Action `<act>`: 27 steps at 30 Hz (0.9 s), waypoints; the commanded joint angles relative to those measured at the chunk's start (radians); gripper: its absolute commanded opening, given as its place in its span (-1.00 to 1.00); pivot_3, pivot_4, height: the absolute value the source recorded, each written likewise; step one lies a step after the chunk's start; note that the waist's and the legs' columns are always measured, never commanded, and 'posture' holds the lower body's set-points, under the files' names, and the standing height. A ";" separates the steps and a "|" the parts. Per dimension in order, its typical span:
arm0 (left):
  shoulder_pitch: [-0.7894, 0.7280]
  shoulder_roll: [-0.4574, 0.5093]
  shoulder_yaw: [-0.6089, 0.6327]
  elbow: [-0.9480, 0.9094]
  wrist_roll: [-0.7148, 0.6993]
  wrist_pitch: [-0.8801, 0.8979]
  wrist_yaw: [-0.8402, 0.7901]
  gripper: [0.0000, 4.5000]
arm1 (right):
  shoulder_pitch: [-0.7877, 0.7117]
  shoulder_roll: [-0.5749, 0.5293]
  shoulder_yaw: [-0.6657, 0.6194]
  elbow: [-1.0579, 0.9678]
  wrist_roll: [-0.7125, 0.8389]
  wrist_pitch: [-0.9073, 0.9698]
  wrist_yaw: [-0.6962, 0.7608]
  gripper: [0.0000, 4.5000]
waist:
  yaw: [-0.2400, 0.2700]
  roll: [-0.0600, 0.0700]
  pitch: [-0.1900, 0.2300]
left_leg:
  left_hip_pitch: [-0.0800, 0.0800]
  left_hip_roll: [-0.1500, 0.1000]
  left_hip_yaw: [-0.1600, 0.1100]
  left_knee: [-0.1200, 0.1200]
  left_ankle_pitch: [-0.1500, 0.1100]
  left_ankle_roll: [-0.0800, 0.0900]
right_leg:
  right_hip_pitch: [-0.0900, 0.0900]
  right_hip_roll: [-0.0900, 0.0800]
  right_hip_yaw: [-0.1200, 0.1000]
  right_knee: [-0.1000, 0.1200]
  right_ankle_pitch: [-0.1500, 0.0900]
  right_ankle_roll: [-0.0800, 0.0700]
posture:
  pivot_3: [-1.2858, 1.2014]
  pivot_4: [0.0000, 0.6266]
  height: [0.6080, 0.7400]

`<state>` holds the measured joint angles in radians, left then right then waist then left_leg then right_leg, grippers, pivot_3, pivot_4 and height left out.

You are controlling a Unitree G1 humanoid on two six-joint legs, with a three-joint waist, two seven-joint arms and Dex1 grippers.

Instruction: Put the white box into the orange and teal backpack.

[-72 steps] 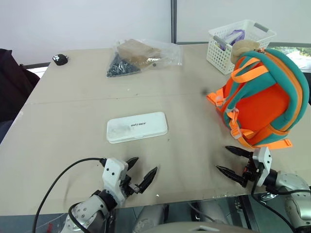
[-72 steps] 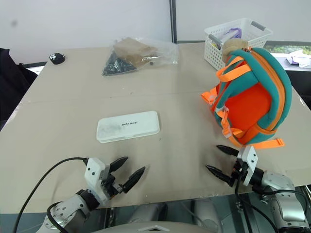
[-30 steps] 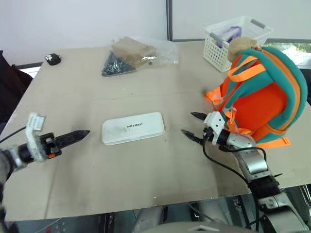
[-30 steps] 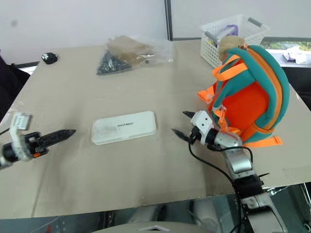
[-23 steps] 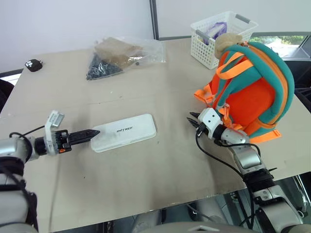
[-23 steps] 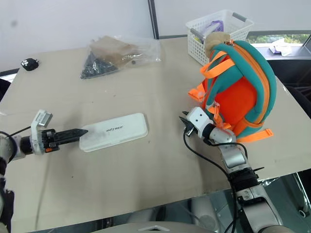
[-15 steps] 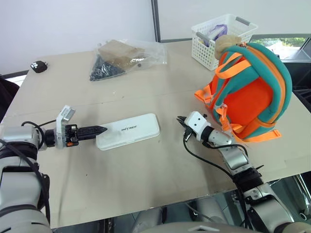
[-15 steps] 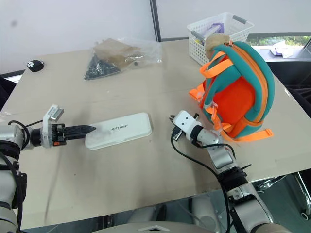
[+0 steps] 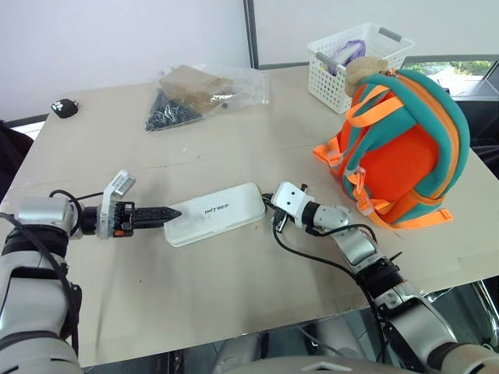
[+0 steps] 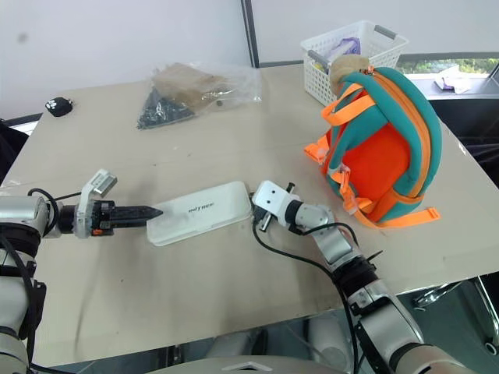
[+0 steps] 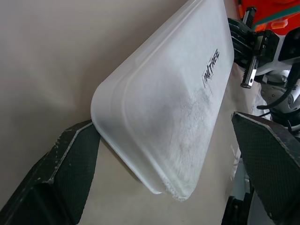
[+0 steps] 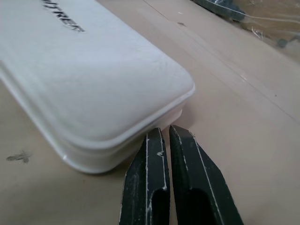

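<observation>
The white box (image 9: 216, 213) lies flat on the table, its dark lettering facing up. My left gripper (image 9: 170, 213) is at the box's left end. In the left wrist view it stands open, one finger (image 11: 70, 168) on each side of that end of the box (image 11: 178, 93). My right gripper (image 9: 269, 207) is at the box's right end. In the right wrist view its fingertips (image 12: 161, 136) are shut together and rest against the end of the box (image 12: 93, 89). The orange and teal backpack (image 9: 405, 148) stands upright at the right, apart from both grippers.
A white lattice basket (image 9: 355, 58) stands behind the backpack. A clear plastic bag (image 9: 204, 87) with dark and tan contents lies at the back middle. A small black object (image 9: 62, 107) sits at the back left. The table's front edge (image 9: 234, 331) is close below the arms.
The right gripper has shut and moved left from beside the backpack to the box's right end. The left gripper has moved away from the table's front edge until its open fingers flank the box's left end.
</observation>
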<state>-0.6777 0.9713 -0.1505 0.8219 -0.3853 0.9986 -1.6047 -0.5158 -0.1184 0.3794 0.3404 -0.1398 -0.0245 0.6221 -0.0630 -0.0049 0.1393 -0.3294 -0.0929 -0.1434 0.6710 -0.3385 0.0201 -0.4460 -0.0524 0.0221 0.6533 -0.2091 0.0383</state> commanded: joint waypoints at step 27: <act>0.266 -0.203 0.364 -0.402 -0.285 0.241 0.315 -0.50 | 0.068 -0.005 -0.107 -0.206 0.153 0.067 0.056 -1.00 | 0.019 -0.003 -0.005 | -0.001 0.003 -0.001 0.000 0.000 0.000 | 0.000 -0.001 0.000 0.000 0.000 0.000 | 0.03 -0.52 1.00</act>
<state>-0.4108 0.7654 0.1749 0.4303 -0.6654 1.2582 -1.3305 -0.4455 -0.1416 0.2782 0.2093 -0.0322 0.0688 0.6672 -0.0436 -0.0081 0.1346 -0.3301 -0.0901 -0.1441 0.6711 -0.3386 0.0199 -0.4463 -0.0531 0.0223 0.6532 -0.2091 0.0381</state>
